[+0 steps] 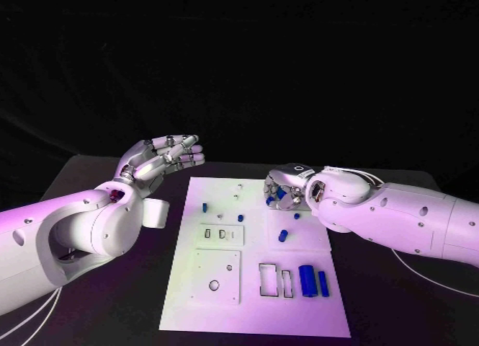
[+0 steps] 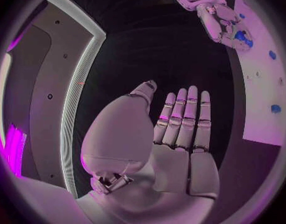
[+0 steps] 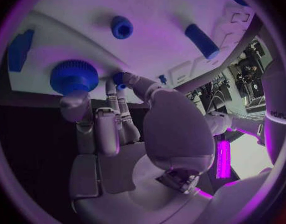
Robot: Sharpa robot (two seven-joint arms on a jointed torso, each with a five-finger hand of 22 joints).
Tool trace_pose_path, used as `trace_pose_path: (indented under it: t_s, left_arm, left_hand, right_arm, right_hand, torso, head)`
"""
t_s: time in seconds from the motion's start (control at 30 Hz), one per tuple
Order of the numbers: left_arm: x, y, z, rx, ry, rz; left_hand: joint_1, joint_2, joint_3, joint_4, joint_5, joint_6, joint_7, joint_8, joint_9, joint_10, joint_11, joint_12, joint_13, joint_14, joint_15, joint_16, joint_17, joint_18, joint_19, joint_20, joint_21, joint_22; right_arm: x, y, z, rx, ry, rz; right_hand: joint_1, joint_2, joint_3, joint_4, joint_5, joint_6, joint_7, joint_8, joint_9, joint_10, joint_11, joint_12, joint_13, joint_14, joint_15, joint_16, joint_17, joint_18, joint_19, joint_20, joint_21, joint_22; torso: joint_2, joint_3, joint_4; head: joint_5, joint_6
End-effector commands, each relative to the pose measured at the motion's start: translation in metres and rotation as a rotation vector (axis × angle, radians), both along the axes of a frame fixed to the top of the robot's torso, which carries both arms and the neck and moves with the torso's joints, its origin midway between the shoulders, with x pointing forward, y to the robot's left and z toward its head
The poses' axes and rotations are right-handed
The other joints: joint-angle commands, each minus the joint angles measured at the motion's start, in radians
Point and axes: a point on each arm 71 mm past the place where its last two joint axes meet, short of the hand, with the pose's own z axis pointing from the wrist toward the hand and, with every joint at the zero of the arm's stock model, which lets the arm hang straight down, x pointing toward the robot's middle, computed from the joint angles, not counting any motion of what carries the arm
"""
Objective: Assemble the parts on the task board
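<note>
Two long blue parts (image 1: 307, 280) lie beside a rectangular slot at about 4 o'clock on the task board (image 1: 255, 317), which sits mid-surface (image 1: 405, 303); a smaller blue part (image 1: 284, 234) lies near the board's centre. Left hand (image 1: 161, 160) hovers off the board at 10 o'clock, fingers (image 2: 191, 114) straight, side by side, holding nothing. Right hand (image 1: 286, 189) sits at 1 o'clock over a round blue knob (image 3: 74, 76), fingers (image 3: 108, 127) curled beside it and one fingertip at a small blue part; actual grip hard to make out.
</note>
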Motion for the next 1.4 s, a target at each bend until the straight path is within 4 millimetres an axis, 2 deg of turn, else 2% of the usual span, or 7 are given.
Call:
trace_pose_path:
  t_s: [0.03, 0.33, 0.53, 0.77, 0.93, 1.1, 1.4]
  left_arm:
    - [0.0, -0.001, 0.001, -0.009, 0.001, -0.017]
    - [0.001, 0.001, 0.001, -0.007, 0.001, -0.011]
    - [0.002, 0.001, 0.001, -0.007, 0.001, -0.011]
    - [0.002, 0.0, 0.002, -0.008, 0.001, -0.015]
    - [0.002, -0.001, 0.002, -0.009, 0.001, -0.018]
    - [0.002, -0.002, 0.003, -0.009, 0.0, -0.02]
    - [0.003, -0.003, 0.004, -0.01, 0.0, -0.024]
  left_hand:
    - [0.001, -0.001, 0.001, 0.005, 0.0, -0.004, 0.025, -0.003, -0.001, 0.006, 0.003, -0.006, 0.0, 0.004, 0.002, 0.002, 0.001, 0.006, 0.007, -0.003, 0.007, -0.001]
    - [0.002, -0.001, 0.001, 0.005, -0.001, -0.004, 0.025, -0.004, -0.002, 0.005, 0.004, -0.007, 0.0, 0.004, 0.002, 0.002, 0.002, 0.006, 0.007, -0.003, 0.007, -0.002]
    - [0.002, -0.001, 0.001, 0.005, -0.001, -0.004, 0.025, -0.004, -0.002, 0.005, 0.004, -0.007, 0.0, 0.004, 0.002, 0.002, 0.002, 0.006, 0.007, -0.003, 0.007, -0.002]
    - [0.002, -0.001, 0.001, 0.006, -0.001, -0.005, 0.025, -0.004, -0.002, 0.005, 0.004, -0.008, 0.0, 0.004, 0.002, 0.001, 0.002, 0.006, 0.007, -0.003, 0.007, -0.002]
    - [0.002, -0.001, 0.001, 0.006, -0.001, -0.005, 0.025, -0.004, -0.002, 0.005, 0.004, -0.008, 0.0, 0.004, 0.002, 0.001, 0.002, 0.006, 0.007, -0.003, 0.007, -0.002]
    - [0.002, -0.001, 0.001, 0.006, -0.001, -0.005, 0.025, -0.004, -0.002, 0.005, 0.004, -0.008, 0.0, 0.004, 0.002, 0.001, 0.002, 0.006, 0.007, -0.003, 0.007, -0.002]
    - [0.002, -0.001, 0.001, 0.006, -0.001, -0.005, 0.025, -0.004, -0.002, 0.005, 0.004, -0.008, 0.0, 0.004, 0.002, 0.001, 0.002, 0.006, 0.007, -0.003, 0.007, -0.002]
  right_arm:
    - [-0.001, 0.001, 0.008, 0.057, -0.078, -0.027]
    - [0.001, 0.013, 0.025, 0.119, -0.16, -0.041]
    - [0.009, 0.026, 0.029, 0.135, -0.181, -0.045]
    - [0.017, 0.041, 0.029, 0.142, -0.183, -0.039]
    - [0.02, 0.051, 0.026, 0.137, -0.167, -0.03]
    - [0.022, 0.055, 0.023, 0.132, -0.159, -0.032]
    - [0.025, 0.059, 0.02, 0.12, -0.141, -0.03]
  right_hand:
    - [0.021, 0.013, 0.007, -0.002, -0.005, 0.003, 0.001, 0.004, 0.042, 0.01, -0.006, -0.001, 0.006, 0.057, -0.005, 0.004, 0.0, -0.007, 0.0, -0.006, 0.005, 0.004]
    - [0.024, 0.009, 0.015, -0.003, -0.006, 0.0, 0.002, 0.006, 0.05, 0.01, -0.005, -0.005, 0.007, 0.057, -0.005, 0.007, 0.004, -0.008, 0.0, -0.006, 0.01, 0.011]
    - [0.024, 0.007, 0.018, -0.003, -0.007, -0.002, 0.003, 0.007, 0.053, 0.009, -0.004, -0.006, 0.007, 0.057, -0.004, 0.008, 0.004, -0.008, 0.0, -0.005, 0.012, 0.014]
    - [0.024, 0.003, 0.024, -0.003, -0.007, -0.009, 0.004, 0.005, 0.058, 0.006, -0.002, -0.009, 0.007, 0.058, -0.003, 0.01, 0.005, -0.008, -0.001, -0.005, 0.014, 0.017]
    - [0.023, 0.001, 0.028, -0.002, -0.006, -0.013, 0.005, 0.004, 0.06, 0.003, -0.001, -0.011, 0.007, 0.058, -0.002, 0.011, 0.005, -0.008, -0.003, -0.004, 0.015, 0.018]
    - [0.023, 0.0, 0.03, -0.002, -0.006, -0.015, 0.006, 0.004, 0.061, 0.001, 0.0, -0.011, 0.006, 0.057, -0.002, 0.011, 0.004, -0.008, -0.004, -0.004, 0.014, 0.016]
    - [0.02, -0.003, 0.033, -0.001, -0.006, -0.019, 0.007, 0.003, 0.064, -0.003, 0.001, -0.012, 0.006, 0.057, 0.0, 0.012, 0.004, -0.008, -0.006, -0.002, 0.014, 0.017]
  torso:
    - [0.0, -0.0004, -0.0001]
    - [0.005, -0.0017, 0.0011]
    - [0.008, -0.002, 0.0052]
    - [0.012, -0.0047, 0.0092]
    - [0.014, -0.0045, 0.0113]
    - [0.017, -0.0072, 0.0152]
    - [0.019, -0.0087, 0.0156]
  head:
    - [-0.001, 0.004]
    - [-0.005, 0.013]
    - [-0.007, 0.016]
    - [-0.008, 0.017]
    - [-0.006, 0.017]
    - [-0.006, 0.017]
    - [-0.003, 0.016]
